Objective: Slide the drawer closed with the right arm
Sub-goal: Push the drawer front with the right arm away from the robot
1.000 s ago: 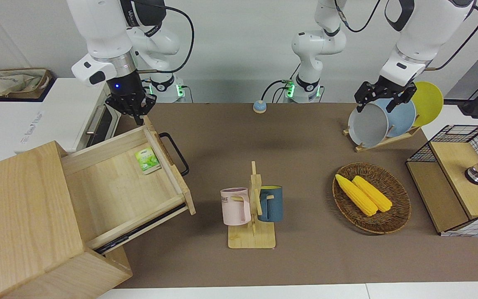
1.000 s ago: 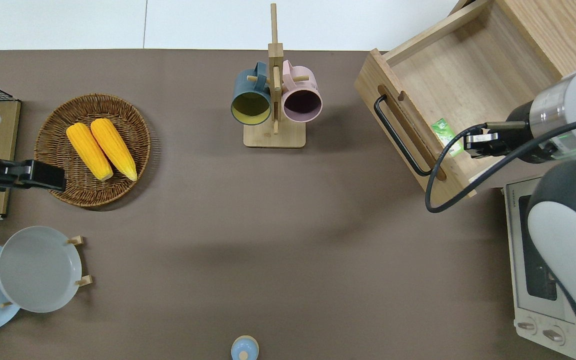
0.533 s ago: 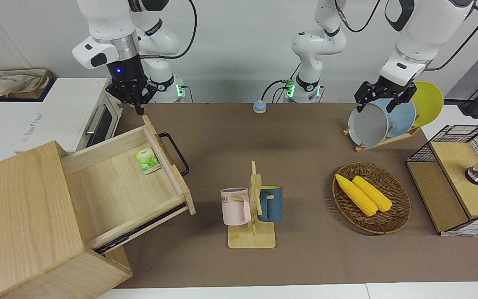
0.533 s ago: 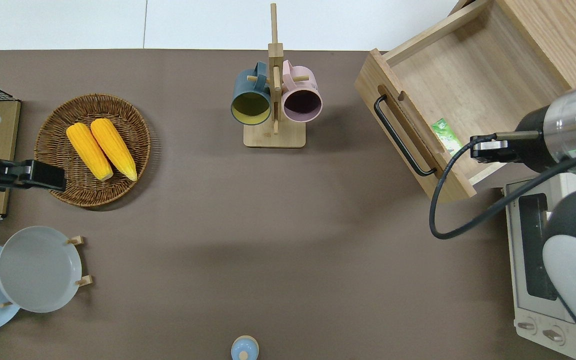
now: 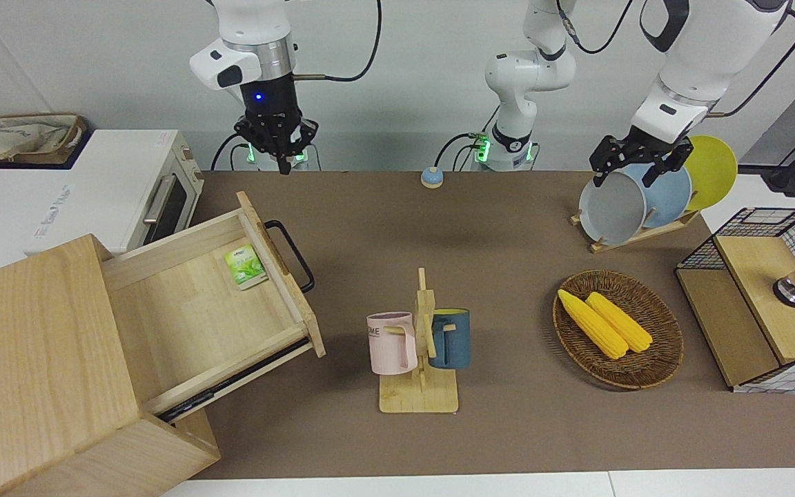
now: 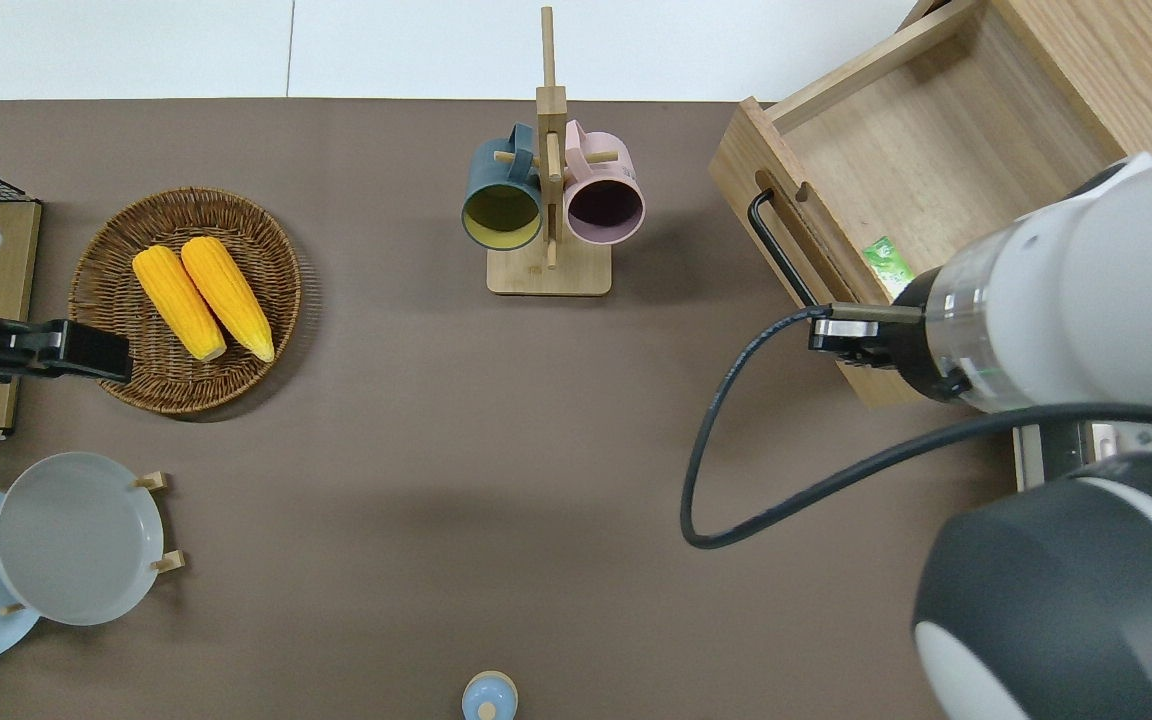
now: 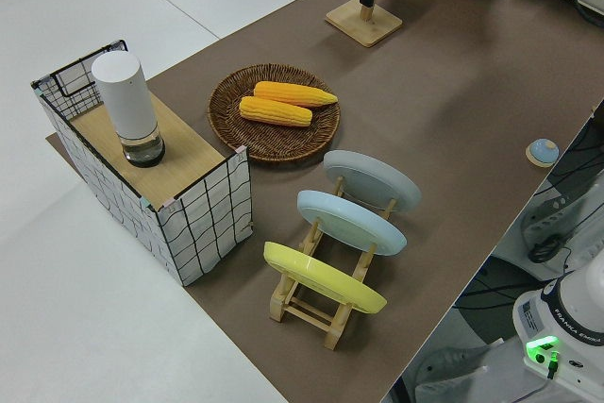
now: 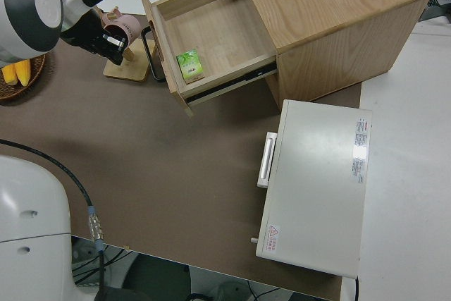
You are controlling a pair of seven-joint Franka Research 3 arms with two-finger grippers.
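Drawer (image 5: pixel 211 304) stands pulled well out of its light-wood cabinet (image 5: pixel 38 373) at the right arm's end of the surface (image 5: pixel 494 228), its black bar handle (image 5: pixel 292 254) facing the middle of the brown mat. Pale wood, wide and shallow, flat bare floor with visible grain; a small green packet (image 5: pixel 246 266) lies inside close to the front panel, toward the corner nearer the robots. Dark metal runner shows under the side wall. Right claw (image 5: pixel 277 145) hangs in the air, clear of the drawer and touching nothing; in the overhead view its wrist covers the drawer's front corner nearest the robots, so the handle lies just beside it, toward the mat's middle. Cannot tell whether its fingers are apart or together. Blue light glows on the black wrist under a silver ring. Left claw (image 5: pixel 639 157) is parked; its fingers are wide apart. White oven (image 5: pixel 101 190) with a steel bar handle sits beside the cabinet, nearer the robots. Mid-surface: a slatted wooden mug stand (image 5: pixel 419 373) carrying a pink mug (image 5: pixel 392 343) and a dark blue mug (image 5: pixel 450 338), hung by their handles. Round woven wicker tray (image 5: pixel 618 328) holds two yellow corn cobs (image 5: pixel 604 322) lying side by side. Wooden rack (image 7: pixel 330 261) keeps three plates on edge: grey-blue, pale blue, yellow.
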